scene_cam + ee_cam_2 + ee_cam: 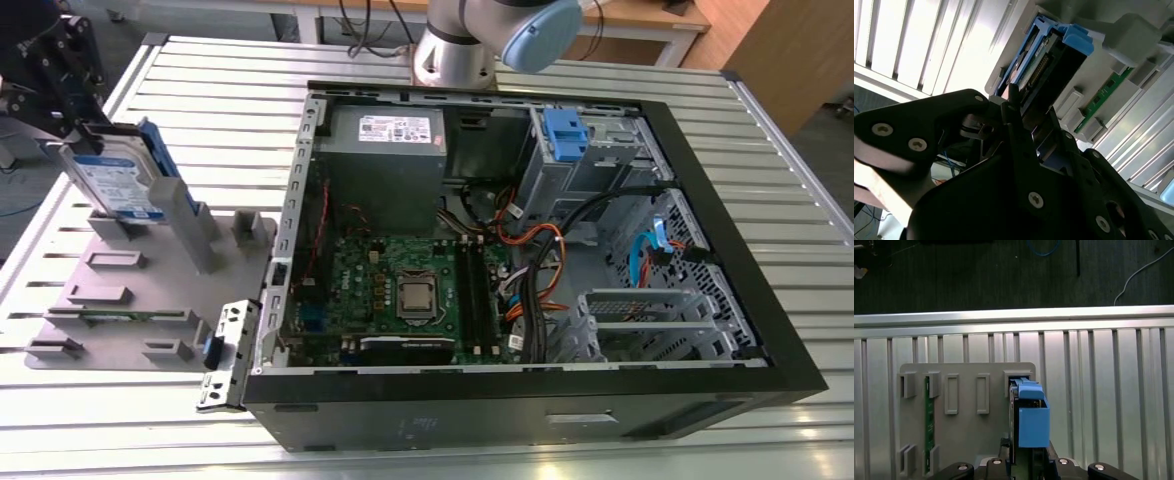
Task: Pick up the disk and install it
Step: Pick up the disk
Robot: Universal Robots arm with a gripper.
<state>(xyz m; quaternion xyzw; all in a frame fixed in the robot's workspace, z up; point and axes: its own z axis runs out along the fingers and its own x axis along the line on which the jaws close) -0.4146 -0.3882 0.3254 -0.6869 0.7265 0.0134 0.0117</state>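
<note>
While the disk (118,180) stood on edge in the grey holder (134,290) on the table (200,70), at the exterior view's left and well apart from the open computer case (747,300), nothing was installed; judged the pick-up not yet done, disk apparently seated in its slot; tool (83,130) sat down over the disk's top edge, pointing downward; arm base (461,50) at the far side behind the case; couldn't tell whether the tool had clamped the disk.

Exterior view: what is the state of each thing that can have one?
Disk: upright on edge in a grey holder slot.
Tool: at the disk's upper end.
Computer case: lying on its side, open.
Green board: on edge in the holder.
</note>
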